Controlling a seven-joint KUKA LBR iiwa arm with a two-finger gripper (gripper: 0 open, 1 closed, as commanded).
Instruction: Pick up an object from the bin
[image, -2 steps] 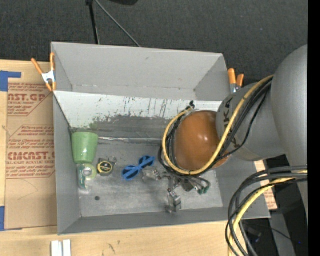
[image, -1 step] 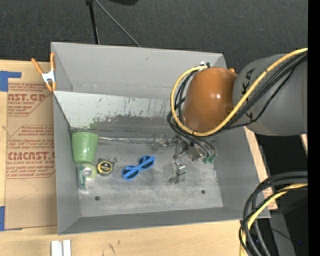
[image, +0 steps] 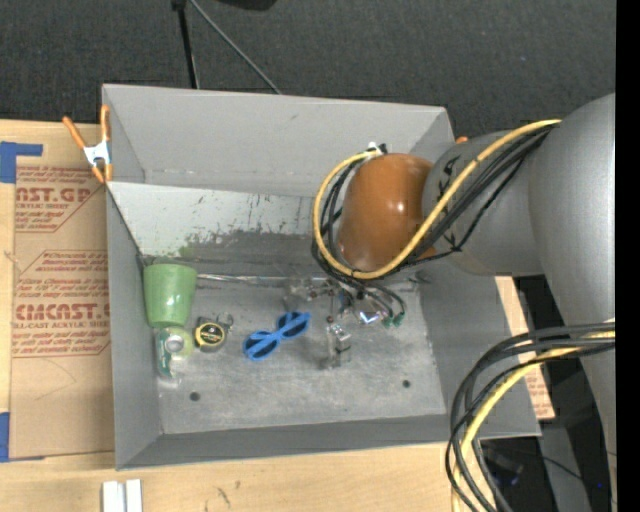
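Observation:
My gripper (image: 338, 342) hangs below the orange wrist cover, over the bin floor right of centre, its fingertips close to the floor. Nothing shows between them. A blue loop-shaped plastic piece (image: 277, 336) lies just left of the fingertips, apart from them. Further left lies a small black and yellow tape measure (image: 209, 334). A pale green cup (image: 168, 291) lies on its side against the left wall, and a clear small bottle with a green label (image: 170, 351) rests just below it.
The arm and its looping yellow and black cables fill the right of the bin and hide the floor under the wrist. The bin's sloped walls close in at the left, back and front.

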